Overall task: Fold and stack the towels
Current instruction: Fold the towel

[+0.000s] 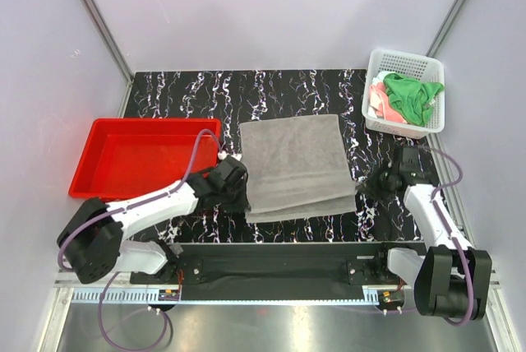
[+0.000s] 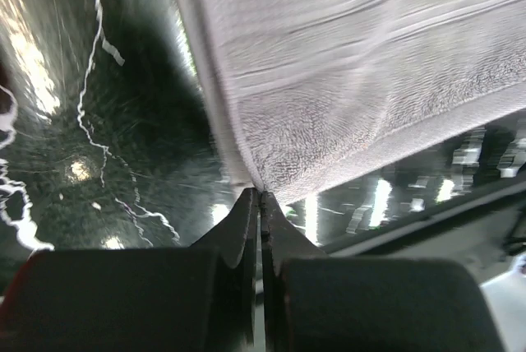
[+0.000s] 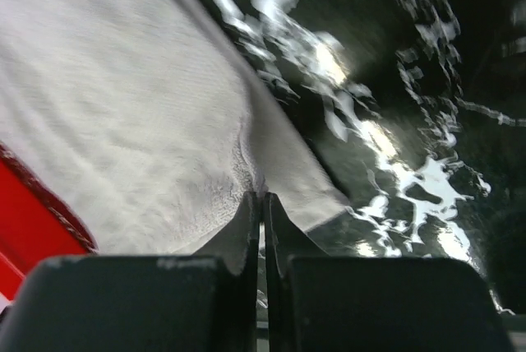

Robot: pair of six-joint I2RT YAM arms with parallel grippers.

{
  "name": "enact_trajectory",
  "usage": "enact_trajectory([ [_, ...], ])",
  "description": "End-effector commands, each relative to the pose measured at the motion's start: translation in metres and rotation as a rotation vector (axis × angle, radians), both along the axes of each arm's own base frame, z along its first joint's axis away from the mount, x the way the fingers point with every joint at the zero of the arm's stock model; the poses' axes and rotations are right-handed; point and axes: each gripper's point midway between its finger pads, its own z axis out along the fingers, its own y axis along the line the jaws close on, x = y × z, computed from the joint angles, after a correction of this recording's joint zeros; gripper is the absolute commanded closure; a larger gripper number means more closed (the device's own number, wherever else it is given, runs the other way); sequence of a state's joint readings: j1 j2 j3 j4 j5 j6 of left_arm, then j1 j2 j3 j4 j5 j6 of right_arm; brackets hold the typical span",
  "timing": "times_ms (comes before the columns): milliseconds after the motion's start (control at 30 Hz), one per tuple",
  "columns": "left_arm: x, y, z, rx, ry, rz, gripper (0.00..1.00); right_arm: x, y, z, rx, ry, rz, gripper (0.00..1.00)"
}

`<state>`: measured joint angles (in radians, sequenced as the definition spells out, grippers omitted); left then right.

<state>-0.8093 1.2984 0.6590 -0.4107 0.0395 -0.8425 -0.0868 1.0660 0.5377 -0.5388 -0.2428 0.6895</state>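
The left gripper [image 2: 260,194] is clamped on the near-left corner of the grey towel [image 1: 296,167], which lies partly folded mid-surface [image 1: 181,89]; the right gripper [image 3: 263,196] is clamped on its near-right corner. Best to lower both corners evenly and carry them together to the lower layer's near edge, keeping the fold square.

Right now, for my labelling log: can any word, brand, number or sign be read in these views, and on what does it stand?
No text can be read in any view.
The grey towel, red tray and white basket show no lettering.
The pale strip at the near edge bears fine marks, too small to read.
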Motion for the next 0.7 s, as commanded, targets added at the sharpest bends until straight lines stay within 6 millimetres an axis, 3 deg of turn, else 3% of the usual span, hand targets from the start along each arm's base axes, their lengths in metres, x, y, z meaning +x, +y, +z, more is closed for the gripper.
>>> enact_trajectory([
  [0, 0.022, -0.008, 0.052, -0.031, -0.124, 0.008, 1.0, 0.025, -0.018, 0.054, -0.121, -0.094, 0.025, 1.0],
  [67, 0.018, -0.01, 0.06, -0.05, -0.116, 0.012, 1.0, 0.019, -0.015, 0.059, -0.109, -0.095, 0.031, 1.0],
  [133, 0.01, -0.012, 0.062, -0.074, -0.127, 0.01, 1.0, 0.005, -0.01, 0.052, -0.079, -0.079, 0.021, 1.0],
  [233, -0.006, -0.015, 0.04, -0.117, -0.091, -0.009, 1.0, -0.007, -0.004, 0.034, -0.038, -0.061, -0.021, 1.0],
  [267, -0.016, -0.009, 0.019, -0.103, -0.049, -0.007, 1.0, -0.01, -0.009, 0.026, -0.059, -0.042, -0.042, 1.0],
  [333, -0.02, -0.015, 0.012, -0.139, -0.045, -0.021, 1.0, -0.01, -0.012, 0.024, -0.062, -0.042, -0.089, 1.0],
  [367, -0.022, -0.015, 0.008, -0.136, -0.039, -0.023, 1.0, -0.009, -0.023, 0.023, -0.112, -0.041, -0.13, 1.0],
  [467, -0.024, -0.008, -0.003, -0.1, -0.03, -0.021, 1.0, -0.012, -0.03, 0.017, -0.136, -0.036, -0.184, 1.0],
  [667, -0.027, -0.006, -0.014, -0.085, -0.019, -0.031, 1.0, -0.028, -0.019, -0.013, -0.072, 0.054, -0.181, 1.0],
])
